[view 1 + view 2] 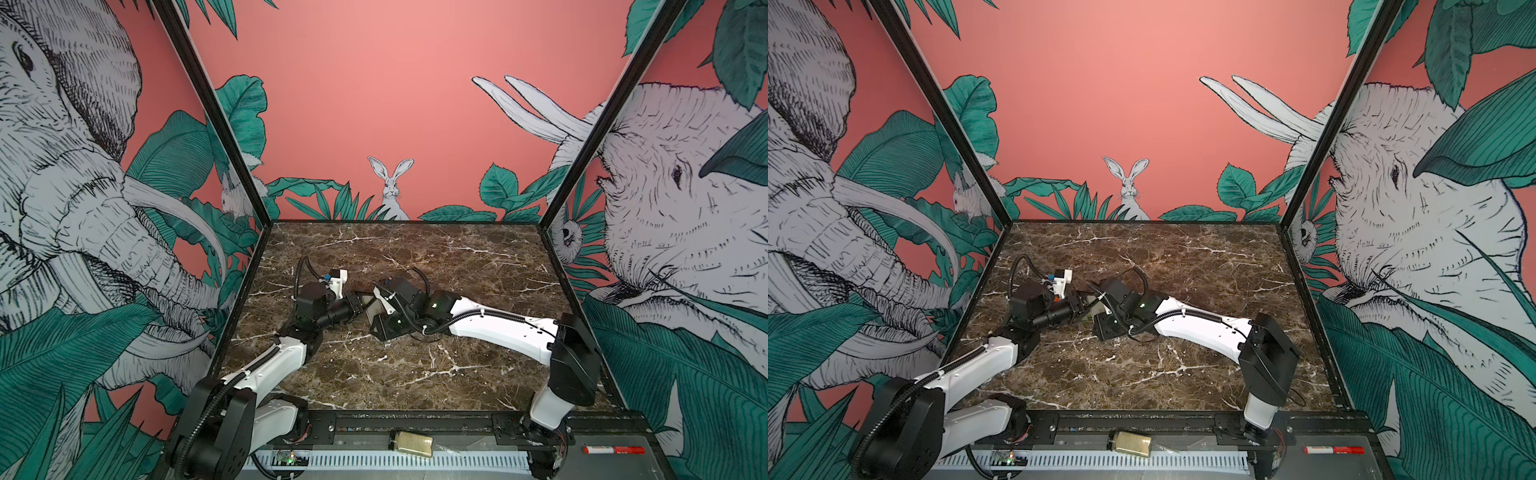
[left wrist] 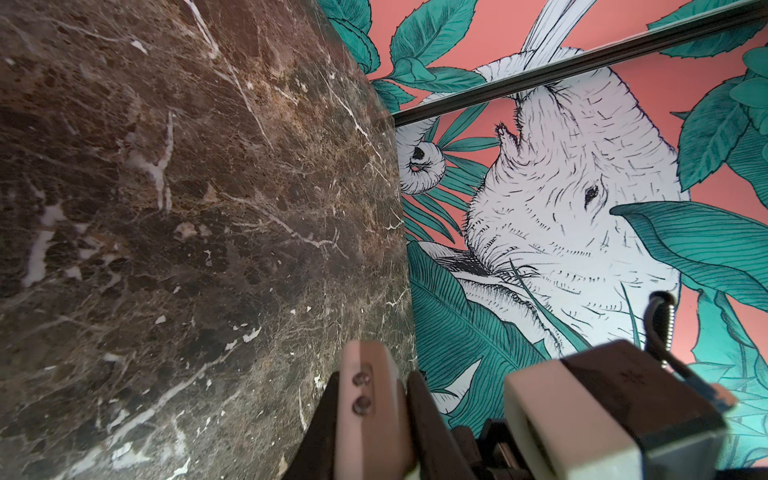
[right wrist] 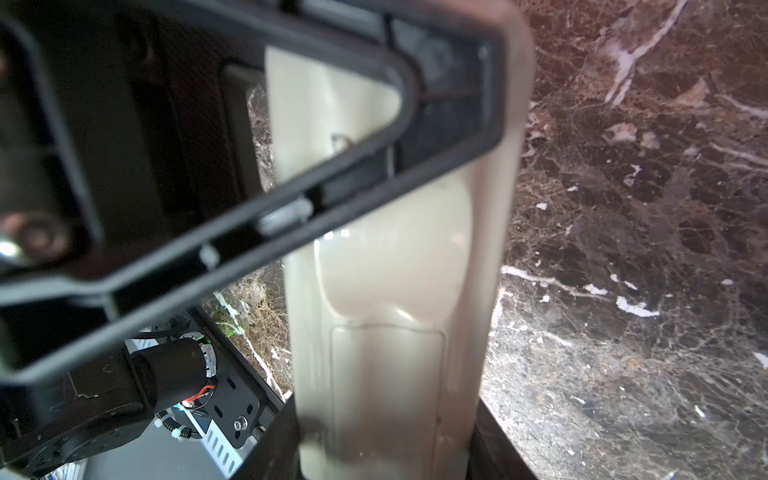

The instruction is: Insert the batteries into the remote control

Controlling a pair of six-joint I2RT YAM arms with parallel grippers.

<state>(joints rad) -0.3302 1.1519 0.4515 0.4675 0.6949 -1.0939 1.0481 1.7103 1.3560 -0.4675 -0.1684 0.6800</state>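
1. Position. The remote control (image 3: pixel 395 270) is held over the middle of the bench (image 1: pixel 415 374) between both arms. Its plain beige back faces the right wrist view. No batteries show in any view.
2. Near end. The right claw (image 3: pixel 384 411) has its fingers against both long edges with no gap visible. I read it as clamped on the remote control.
3. Between those fingers, the outlined battery cover (image 3: pixel 386 374) looks fitted in place.
4. Farther along, the left claw (image 2: pixel 376 415) is closed flat across the remote control's other end.
5. Handling. I judge the body light, stiff and glossy, so likely slippery. I take hold on the long edges, clear of the battery cover. Its thin panel and catch may snap under a hard squeeze.
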